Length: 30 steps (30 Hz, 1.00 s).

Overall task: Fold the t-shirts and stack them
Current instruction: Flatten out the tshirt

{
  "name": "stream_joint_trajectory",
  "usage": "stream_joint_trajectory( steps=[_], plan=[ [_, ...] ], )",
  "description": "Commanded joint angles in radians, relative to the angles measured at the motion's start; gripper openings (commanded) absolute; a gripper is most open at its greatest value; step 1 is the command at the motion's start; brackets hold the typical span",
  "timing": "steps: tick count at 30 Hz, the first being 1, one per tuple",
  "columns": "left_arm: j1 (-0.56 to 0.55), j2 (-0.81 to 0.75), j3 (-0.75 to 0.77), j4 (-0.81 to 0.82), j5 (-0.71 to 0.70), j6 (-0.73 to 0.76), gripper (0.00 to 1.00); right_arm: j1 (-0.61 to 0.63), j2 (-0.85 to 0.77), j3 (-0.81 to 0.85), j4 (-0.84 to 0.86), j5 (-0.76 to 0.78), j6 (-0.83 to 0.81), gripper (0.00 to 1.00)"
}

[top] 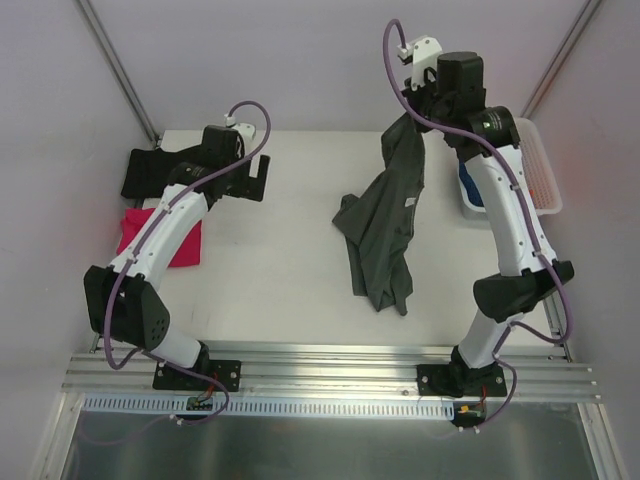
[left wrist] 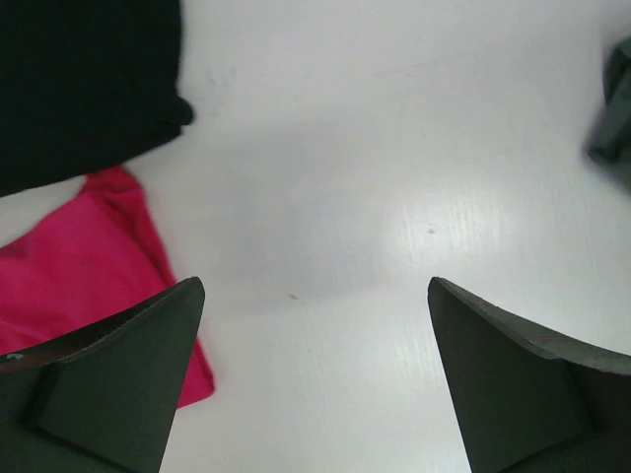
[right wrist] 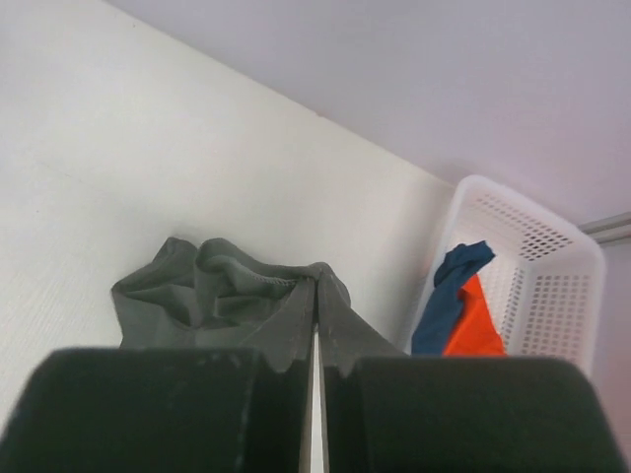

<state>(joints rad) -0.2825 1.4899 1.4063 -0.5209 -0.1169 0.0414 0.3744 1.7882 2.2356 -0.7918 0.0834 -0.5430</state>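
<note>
No readable text, labels or signs

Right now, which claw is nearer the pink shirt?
Left. The left claw hovers open just beside the magenta shirt; the right claw is far across the table, shut on the dark grey shirt.

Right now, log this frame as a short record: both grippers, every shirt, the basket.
left gripper: open, over white table
right gripper: shut on dark grey cloth t-shirt, held up, lower end on table
black cloth t-shirt: table's far-left corner
magenta cloth t-shirt: left edge, nearer than black
blue t-shirt, orange t-shirt: inside white plastic lattice basket, right side
</note>
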Motion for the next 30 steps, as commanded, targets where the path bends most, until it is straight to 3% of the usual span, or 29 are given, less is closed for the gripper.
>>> stream_joint_trajectory(
  steps=[1,6,12,15,19,20,25,30],
  plan=[
    [-0.011,0.082,0.048,-0.019,0.209,-0.083,0.99,0.009,-0.045,0.016,0.016,0.07,-0.057,0.01],
    [-0.011,0.161,0.153,-0.054,0.316,-0.078,0.99,0.009,-0.092,0.009,0.023,0.087,-0.084,0.01],
    [0.019,0.083,0.204,-0.07,0.171,-0.055,0.99,0.024,-0.02,0.062,0.014,0.044,-0.052,0.01],
    [0.055,-0.023,0.182,-0.07,0.084,-0.051,0.99,0.073,0.055,0.126,0.008,-0.008,-0.012,0.01],
    [0.089,-0.173,0.102,-0.065,-0.035,0.002,0.99,0.251,0.118,0.281,0.051,-0.074,0.0,0.01],
    [0.113,-0.192,0.064,-0.067,-0.038,-0.006,0.99,0.28,0.111,0.31,0.093,-0.138,0.006,0.01],
    [0.189,-0.247,-0.023,-0.068,0.011,-0.038,0.99,0.44,0.047,0.37,0.187,-0.163,0.034,0.01],
    [0.218,-0.227,-0.017,-0.067,0.019,-0.04,0.99,0.428,-0.048,0.362,0.275,-0.091,-0.02,0.0]
  ],
)
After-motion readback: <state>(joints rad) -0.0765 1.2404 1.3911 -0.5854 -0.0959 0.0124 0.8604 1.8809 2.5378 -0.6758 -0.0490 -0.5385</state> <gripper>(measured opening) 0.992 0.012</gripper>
